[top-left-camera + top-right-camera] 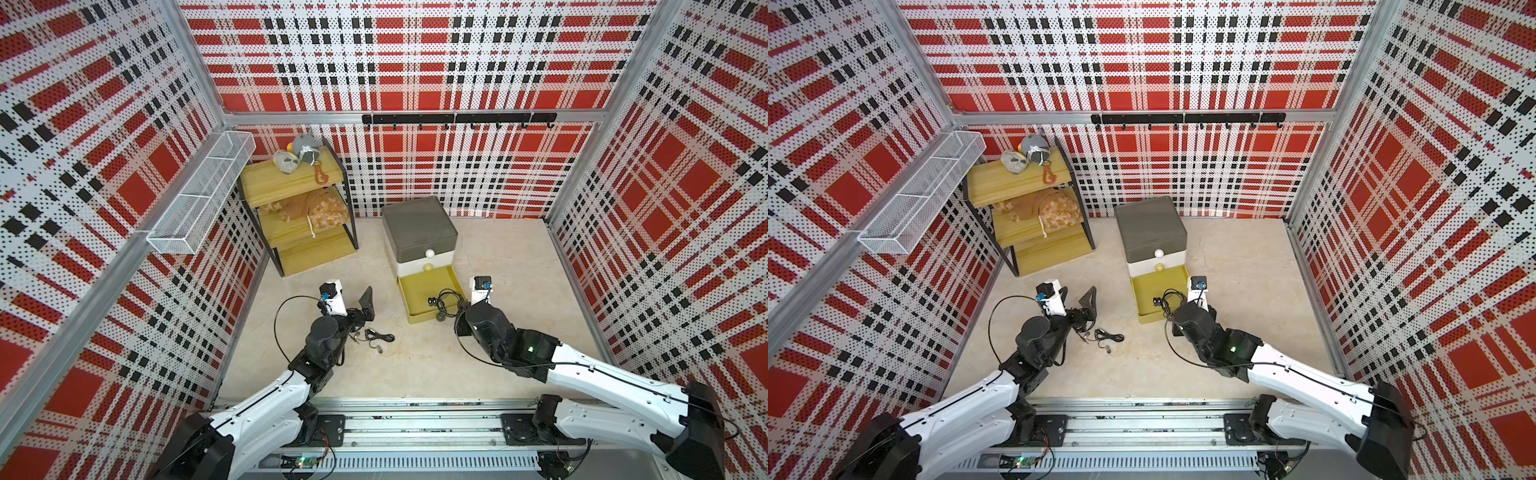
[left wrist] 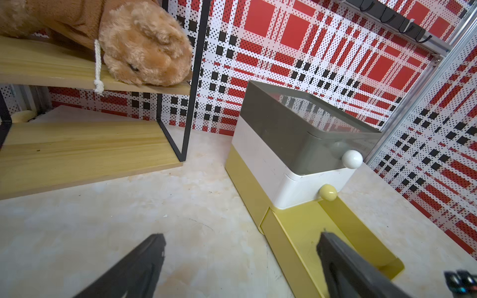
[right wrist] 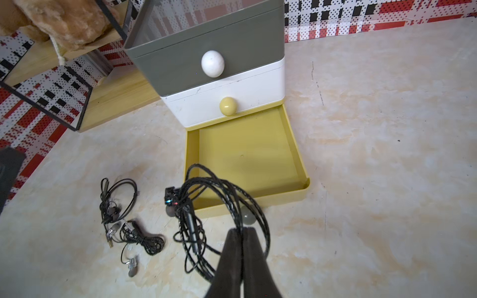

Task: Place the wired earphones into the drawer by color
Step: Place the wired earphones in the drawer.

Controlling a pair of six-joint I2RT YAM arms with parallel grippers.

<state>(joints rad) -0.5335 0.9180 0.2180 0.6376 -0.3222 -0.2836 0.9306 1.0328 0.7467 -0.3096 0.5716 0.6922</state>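
The right fingers (image 3: 231, 258) are pinching shut on a black coil of wired earphones (image 3: 189, 219), dangling it just ahead, over the front rim of the open mustard drawer (image 3: 245, 149). More black earphones (image 3: 144, 241) are lying on the desk (image 3: 374, 154) beside them. The left fingers (image 2: 139, 265) are gaping wide, holding nothing.
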